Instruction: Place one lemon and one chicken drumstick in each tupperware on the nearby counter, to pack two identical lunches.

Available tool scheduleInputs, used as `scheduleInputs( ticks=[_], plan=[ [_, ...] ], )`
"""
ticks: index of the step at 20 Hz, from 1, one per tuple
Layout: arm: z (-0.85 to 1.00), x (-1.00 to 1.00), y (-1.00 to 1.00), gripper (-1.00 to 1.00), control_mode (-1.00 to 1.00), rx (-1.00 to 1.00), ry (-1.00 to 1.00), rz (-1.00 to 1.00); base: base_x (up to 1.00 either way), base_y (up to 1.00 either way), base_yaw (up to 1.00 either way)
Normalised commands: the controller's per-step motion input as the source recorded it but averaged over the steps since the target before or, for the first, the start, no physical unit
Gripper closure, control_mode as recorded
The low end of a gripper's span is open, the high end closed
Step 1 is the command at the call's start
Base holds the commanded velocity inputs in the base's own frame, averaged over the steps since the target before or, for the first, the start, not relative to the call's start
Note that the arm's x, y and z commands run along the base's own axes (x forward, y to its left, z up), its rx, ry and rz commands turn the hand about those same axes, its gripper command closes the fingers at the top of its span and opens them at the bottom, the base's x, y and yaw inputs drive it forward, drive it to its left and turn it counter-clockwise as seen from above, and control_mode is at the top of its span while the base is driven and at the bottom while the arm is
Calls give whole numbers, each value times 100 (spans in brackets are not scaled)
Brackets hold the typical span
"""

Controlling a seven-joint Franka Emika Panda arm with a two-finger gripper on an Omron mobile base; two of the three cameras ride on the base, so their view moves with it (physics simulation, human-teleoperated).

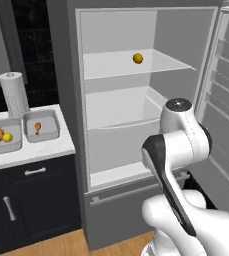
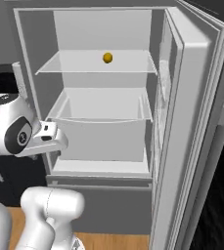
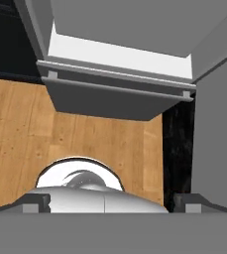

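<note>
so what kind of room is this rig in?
A rendered kitchen: an open fridge with a lemon on its shelf, a marble-look counter over black cabinets, and a paper towel roll beside two tupperware trays.

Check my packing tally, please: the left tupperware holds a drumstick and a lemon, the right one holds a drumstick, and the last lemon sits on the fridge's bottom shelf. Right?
Not quite. The last lemon sits on the fridge's top shelf, as the left base view shows. The rest stands: the left tupperware holds a drumstick and a lemon, the right tupperware a drumstick.
</note>
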Motion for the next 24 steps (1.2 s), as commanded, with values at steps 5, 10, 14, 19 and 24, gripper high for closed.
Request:
scheduleInputs(
  ticks=[5,10,14,19,24],
  plan=[
    [0,0,0,-100,100,0,0,0,58,-13,-3],
    [0,0,0,-100,100,0,0,0,81,-33,-2],
    [0,0,0,-100,100,0,0,0,65,-45,-3],
    [4,3,-9,-100,-100,0,-18,0,7,-8,0],
    [22,6,0,-100,-100,0,-43,0,0,0,0]
  ],
)
